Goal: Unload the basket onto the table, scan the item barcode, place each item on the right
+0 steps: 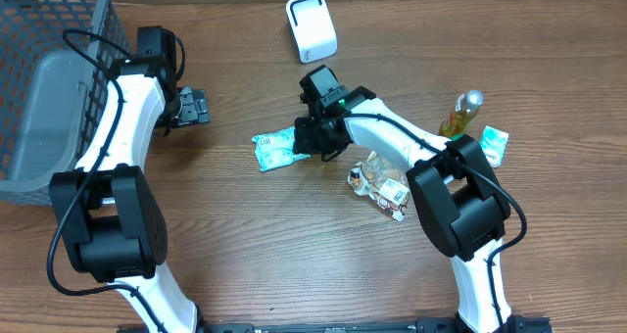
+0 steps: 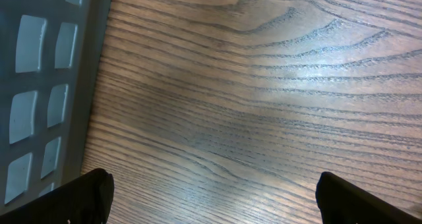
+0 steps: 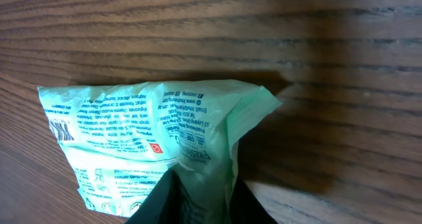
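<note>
On the robot's side of the white scanner point(image 1: 312, 27), your right gripper point(image 1: 302, 140) was clenched on one end of the green packet point(image 1: 274, 148), which lay on the table point(image 1: 294, 255) slightly left of the scanner. In the right wrist view the dark fingers point(image 3: 165, 201) pinched the packet's crumpled edge, and its printed side faced up. A dark printed block near its far end was too small to read. Your left gripper point(image 1: 191, 108) sat well left of the scanner, beside the grey basket point(image 1: 39, 98), released, its jaws spread wide over bare wood. Right of the scanner and nearer the robot were a bottle point(image 1: 465, 113), a second green packet point(image 1: 493, 145) and a crinkled snack wrapper point(image 1: 382, 181).
</note>
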You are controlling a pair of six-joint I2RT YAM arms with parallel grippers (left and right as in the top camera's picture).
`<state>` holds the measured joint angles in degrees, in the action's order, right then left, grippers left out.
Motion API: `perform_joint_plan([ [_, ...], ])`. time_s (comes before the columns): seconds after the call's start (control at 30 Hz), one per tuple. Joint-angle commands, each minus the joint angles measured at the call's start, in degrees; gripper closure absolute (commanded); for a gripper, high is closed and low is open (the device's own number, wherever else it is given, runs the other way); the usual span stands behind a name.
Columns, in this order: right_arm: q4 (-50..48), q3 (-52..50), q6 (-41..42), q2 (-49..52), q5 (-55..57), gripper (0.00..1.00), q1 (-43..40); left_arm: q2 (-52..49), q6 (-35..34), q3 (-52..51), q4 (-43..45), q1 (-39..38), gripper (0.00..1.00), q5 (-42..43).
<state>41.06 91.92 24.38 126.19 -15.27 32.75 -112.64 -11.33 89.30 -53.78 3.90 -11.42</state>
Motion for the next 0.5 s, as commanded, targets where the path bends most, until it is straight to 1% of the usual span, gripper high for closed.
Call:
perform_joint_plan([
  [0.0,1.2,0.6,-0.2,-2.4,2.2,0.95,-2.0,-0.2,1.0,0.9,0.1,0.6,0.00,-0.8],
  [0.13,1.9,0.6,-1.0,-6.0,-1.5,0.96,-3.1,-0.2,1.0,0.9,0.1,0.6,0.00,-0.8],
  [0.4,8.2,0.6,-1.1,-7.9,-9.3,0.96,-4.9,-0.2,1.0,0.9,0.1,0.6,0.00,-0.8],
  [0.47,9.2,0.6,-3.0,-8.6,-9.3,0.96,-5.5,-0.2,1.0,0.9,0.1,0.6,0.00,-0.8],
])
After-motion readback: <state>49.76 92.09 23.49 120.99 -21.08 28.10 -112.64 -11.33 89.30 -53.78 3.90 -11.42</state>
